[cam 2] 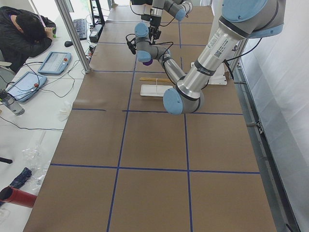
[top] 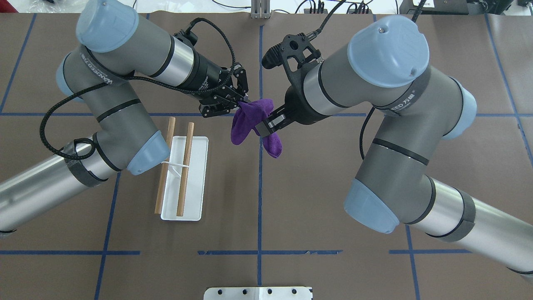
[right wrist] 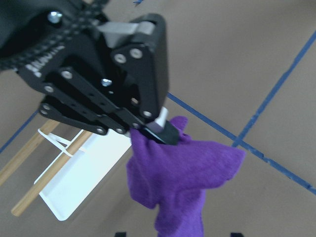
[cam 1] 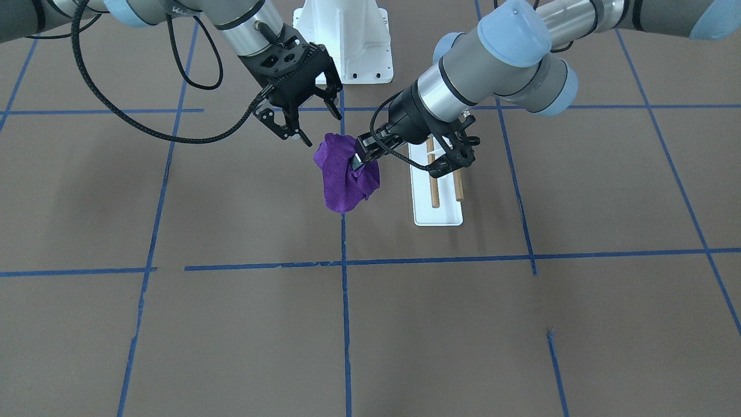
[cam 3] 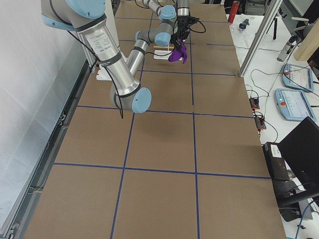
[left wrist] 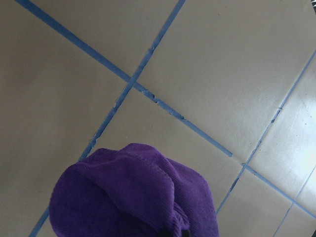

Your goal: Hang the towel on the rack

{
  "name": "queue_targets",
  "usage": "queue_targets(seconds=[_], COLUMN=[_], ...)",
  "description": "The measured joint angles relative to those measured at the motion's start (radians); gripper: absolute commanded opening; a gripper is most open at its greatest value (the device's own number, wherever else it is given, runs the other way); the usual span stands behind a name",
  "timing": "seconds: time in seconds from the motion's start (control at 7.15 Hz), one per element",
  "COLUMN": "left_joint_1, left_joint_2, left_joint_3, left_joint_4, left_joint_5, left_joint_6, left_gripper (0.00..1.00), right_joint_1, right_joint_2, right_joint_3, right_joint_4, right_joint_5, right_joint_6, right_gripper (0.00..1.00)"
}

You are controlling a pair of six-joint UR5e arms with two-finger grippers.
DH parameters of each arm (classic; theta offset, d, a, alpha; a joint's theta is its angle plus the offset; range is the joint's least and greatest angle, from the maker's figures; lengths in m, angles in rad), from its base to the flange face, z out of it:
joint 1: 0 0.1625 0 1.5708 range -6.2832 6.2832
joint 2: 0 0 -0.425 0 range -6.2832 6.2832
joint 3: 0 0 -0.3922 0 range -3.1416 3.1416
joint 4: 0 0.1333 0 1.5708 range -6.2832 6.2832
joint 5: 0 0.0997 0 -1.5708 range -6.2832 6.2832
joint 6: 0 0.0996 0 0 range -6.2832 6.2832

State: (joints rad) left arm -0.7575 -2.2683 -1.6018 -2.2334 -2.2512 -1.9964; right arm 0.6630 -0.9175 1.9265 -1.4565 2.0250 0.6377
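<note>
The rack (top: 198, 179) stands on the surface (top: 308, 208), its two rods (top: 185, 166) bare. Right of it in the overhead view, the left claw (top: 242, 104) is clamped on the bunched purple towel (top: 249, 121), which hangs above the surface, apart from the rack. Farther from the rack, the right claw (cam 1: 320, 127) has its fingers spread wide, just beside the towel.

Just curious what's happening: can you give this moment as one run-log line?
left gripper: shut on purple towel, held aloft | right gripper: open, beside it | rack: bare
</note>
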Motion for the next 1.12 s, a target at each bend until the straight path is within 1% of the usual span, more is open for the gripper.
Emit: queue_targets(seconds=[0.14, 0.28, 0.42, 0.56, 0.7, 1.12], left_joint_1=[-0.005, -0.016, -0.043, -0.075, -0.09, -0.087], left_joint_2=[0.029, 0.075, 0.124, 0.161, 0.19, 0.289], left_joint_3=[-0.02, -0.053, -0.079, -0.093, -0.106, -0.135], left_joint_4=[0.002, 0.008, 0.011, 0.013, 0.014, 0.017], left_joint_5=[-0.005, -0.028, -0.072, -0.106, -0.119, -0.122], left_joint_6=[0.02, 0.071, 0.142, 0.219, 0.292, 0.514], left_gripper=[0.0, 0.0, 0.0, 0.0, 0.0, 0.0], right_joint_1=[0.041, 0.072, 0.095, 0.123, 0.148, 0.235], right_joint_2=[-0.021, -0.059, -0.109, -0.164, -0.208, -0.31], right_joint_3=[0.008, 0.012, 0.012, 0.012, 0.011, 0.003], right_joint_4=[-0.056, -0.09, -0.105, -0.118, -0.138, -0.22], right_joint_5=[0.056, 0.09, 0.103, 0.107, 0.108, 0.105], right_joint_6=[-0.003, -0.011, -0.041, -0.111, -0.199, -0.472], right_gripper=[1.0, 1.0, 1.0, 1.0, 1.0, 1.0])
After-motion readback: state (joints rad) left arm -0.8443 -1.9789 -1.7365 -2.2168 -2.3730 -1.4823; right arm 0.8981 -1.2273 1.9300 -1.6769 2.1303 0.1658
